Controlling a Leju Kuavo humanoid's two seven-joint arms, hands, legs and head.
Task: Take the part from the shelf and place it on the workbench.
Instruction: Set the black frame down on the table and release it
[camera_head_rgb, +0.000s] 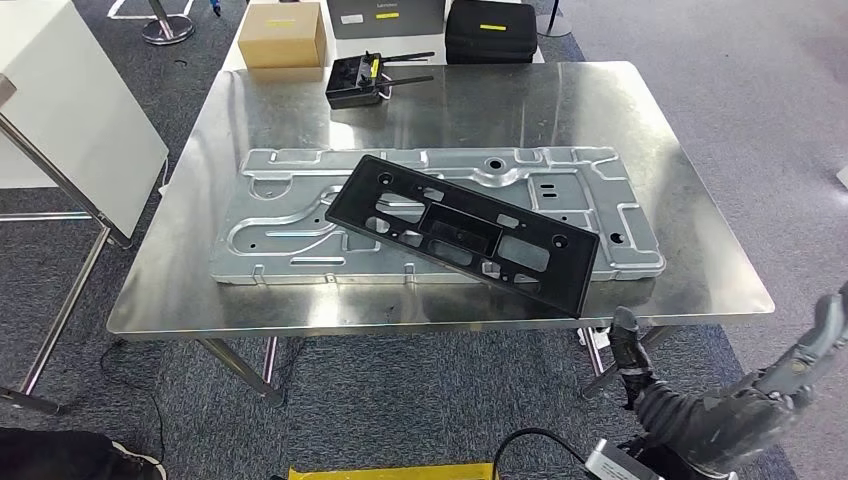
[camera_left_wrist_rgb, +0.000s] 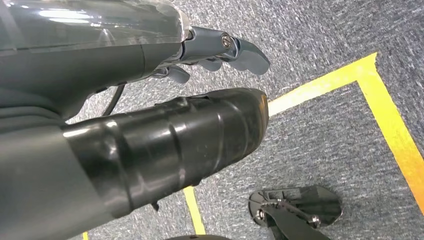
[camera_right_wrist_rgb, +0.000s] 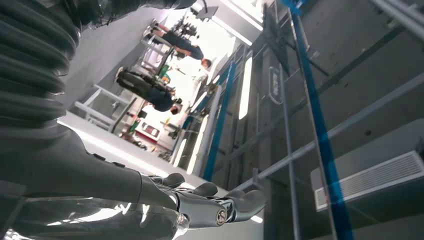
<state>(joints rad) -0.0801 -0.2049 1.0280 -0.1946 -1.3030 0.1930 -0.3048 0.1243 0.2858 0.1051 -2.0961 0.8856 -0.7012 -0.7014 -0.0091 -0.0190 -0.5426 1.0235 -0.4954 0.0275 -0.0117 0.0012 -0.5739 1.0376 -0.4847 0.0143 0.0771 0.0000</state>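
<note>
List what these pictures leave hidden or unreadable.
- Silver panel: its middle is covered by the black part lying across it, head view.
- Right hand: cut off by the frame's corner, head view.
- Black case: top cut by the edge; yellow label too small to read.

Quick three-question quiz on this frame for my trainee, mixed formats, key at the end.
1. True or false: the black plastic part lies flat and square on the stamped metal panel.
2. The right hand is: A) holding the part, B) below the workbench edge, holding nothing.
3. Fill in: a cardboard ____ sits beyond the bench's far edge.

Key: 1 false, it sits askew, overhanging the panel; 2 B; 3 box.
</note>
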